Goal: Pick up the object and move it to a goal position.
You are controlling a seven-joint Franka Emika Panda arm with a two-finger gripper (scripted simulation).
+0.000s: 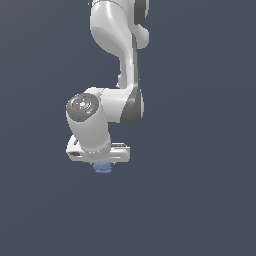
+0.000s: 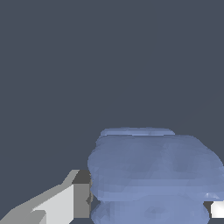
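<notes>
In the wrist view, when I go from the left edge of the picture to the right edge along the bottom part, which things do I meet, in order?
Grey-and-white gripper finger → small blue-violet squat cylinder with ridged sides → small white tip of the other finger at the right edge. The cylinder sits between the two fingers.

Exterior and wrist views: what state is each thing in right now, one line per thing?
Object: sits between the end effector's fingers, one finger touching its side; in the exterior view only its lower part shows under the hand.
End effector: closed on the object, pointing down.
Arm: bent over, wrist low above the object.
Whether the object is lifted off a surface cannot be told.
</notes>
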